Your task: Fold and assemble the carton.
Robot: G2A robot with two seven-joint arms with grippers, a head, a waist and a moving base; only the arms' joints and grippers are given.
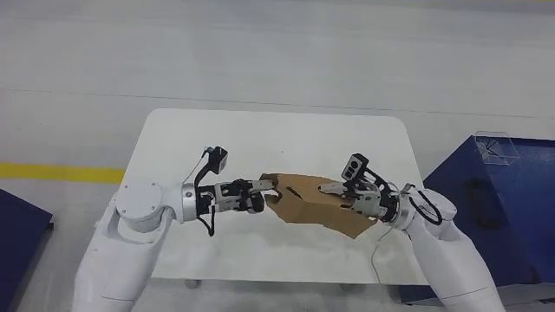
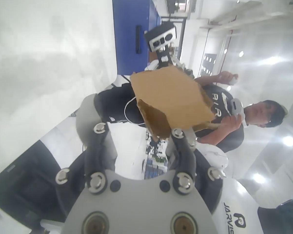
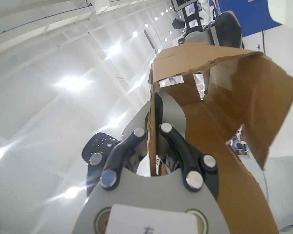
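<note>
The brown carton (image 1: 316,204) is seen over the near half of the white bench (image 1: 260,134), stretched between the two arms. It is held up clear of the bench. It is partly opened, its panels are bent at the creases, and its flaps are loose.

The right gripper (image 1: 340,192) is set at the carton's right end. In the right wrist view, one cardboard panel is seen edge-on, pinched between the fingers (image 3: 166,128) of the right gripper (image 3: 152,130). Beyond them the carton (image 3: 246,98) opens into a hollow shape, with one flap bent outward.

The left gripper (image 1: 263,198) is placed at the carton's left corner. In the left wrist view, the fingers of the left gripper (image 2: 138,130) are spread wide. A ragged corner of the carton (image 2: 170,93) lies just beside one finger (image 2: 177,132), though contact cannot be told.

A blue cabinet (image 1: 494,199) stands beside the bench on the right, and a yellow line (image 1: 61,172) is marked on the floor at the left.
</note>
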